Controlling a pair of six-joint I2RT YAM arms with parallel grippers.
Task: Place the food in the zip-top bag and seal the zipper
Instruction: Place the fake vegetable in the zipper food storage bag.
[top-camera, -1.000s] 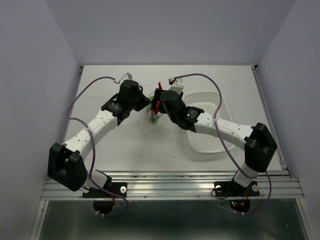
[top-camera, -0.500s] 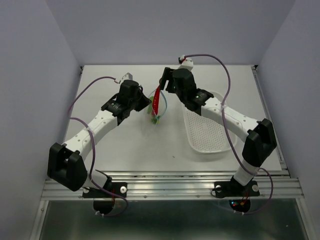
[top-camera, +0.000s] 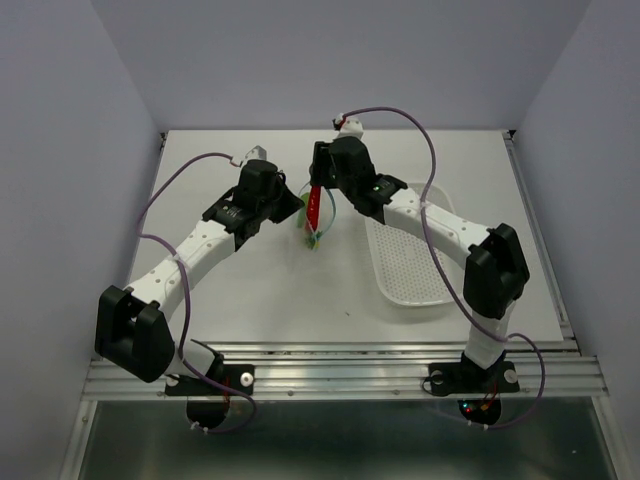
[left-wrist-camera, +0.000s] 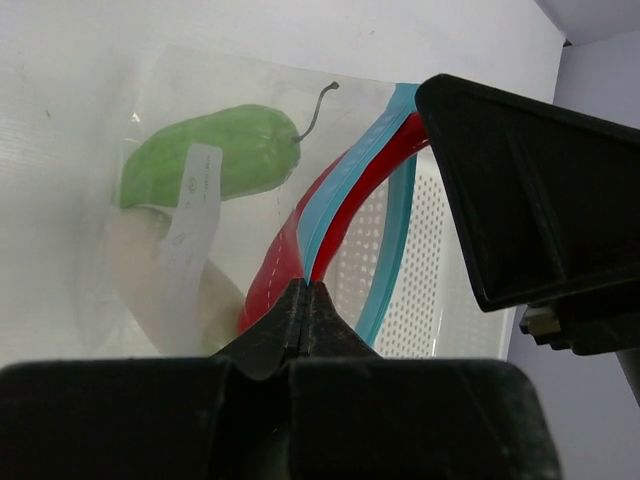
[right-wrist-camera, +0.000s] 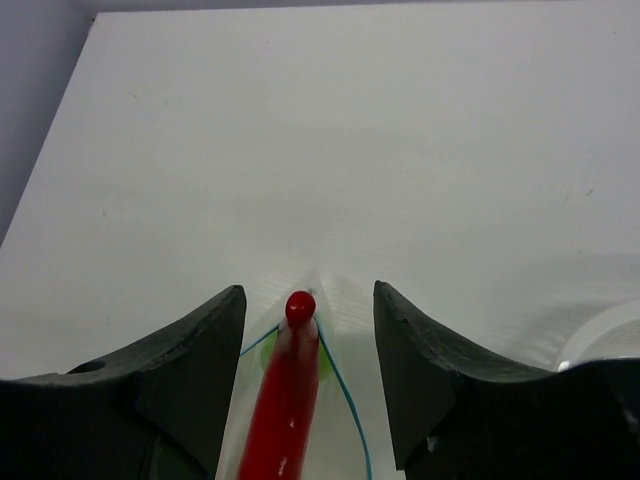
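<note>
The clear zip-top bag lies mid-table with its mouth held up. My left gripper is shut on the light blue zipper at the mouth's near edge. In the left wrist view the green cucumber-like piece and the white radish lie inside the bag. The red chili stands steeply in the bag's mouth, between the two zipper strips, and also shows in the left wrist view. My right gripper hovers over it, jaws open on either side of the chili without touching it.
The white perforated basket lies right of the bag, under my right forearm; its wall shows behind the bag in the left wrist view. Bare white table surrounds the bag, with grey walls at the sides and back.
My right gripper moved sideways, staying high over the bag, and the chili now hangs steeply into the opening. My left gripper has kept its hold on the zipper.
</note>
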